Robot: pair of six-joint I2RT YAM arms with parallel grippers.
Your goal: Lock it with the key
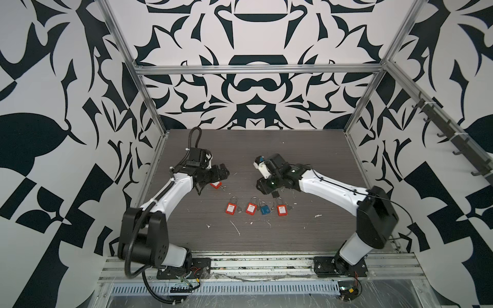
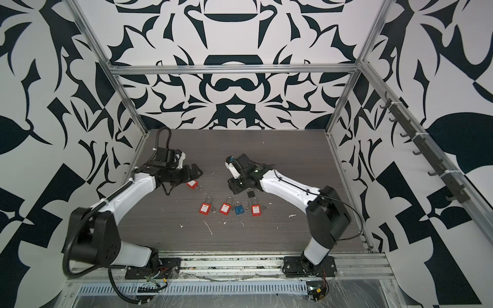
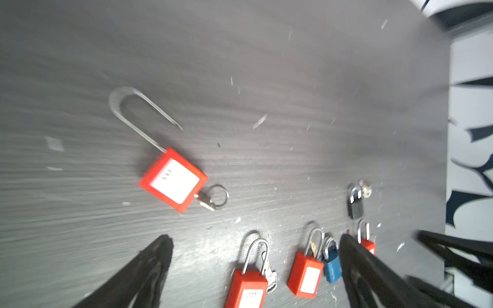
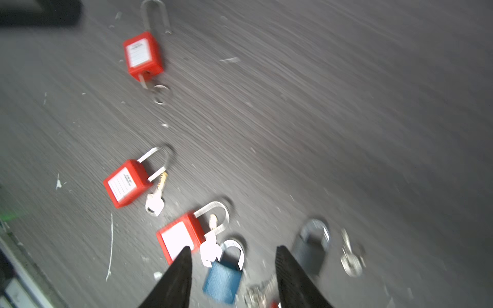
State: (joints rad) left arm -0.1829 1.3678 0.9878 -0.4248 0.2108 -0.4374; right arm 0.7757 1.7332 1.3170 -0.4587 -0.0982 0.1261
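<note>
Left claw (image 3: 256, 240) is spread wide, nothing held, over the red padlock (image 3: 173, 180) laid shackle-open on the tabletop (image 3: 293, 80), key (image 3: 206, 200) stuck in. Right claw (image 4: 233, 250) is half spread, empty, near the blue padlock (image 4: 222, 280). Shackle pushed off-line, and the lock likely gets skidded, not clicked.

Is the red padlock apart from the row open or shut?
Open: the red padlock has one shackle end free of its body.

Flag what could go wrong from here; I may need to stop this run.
The open red padlock lies flat, so pushing its shackle home may slide it. Its key is small and low; the open left gripper could miss or dislodge it. The right gripper hangs near the crowded blue padlock and might snag it.
</note>
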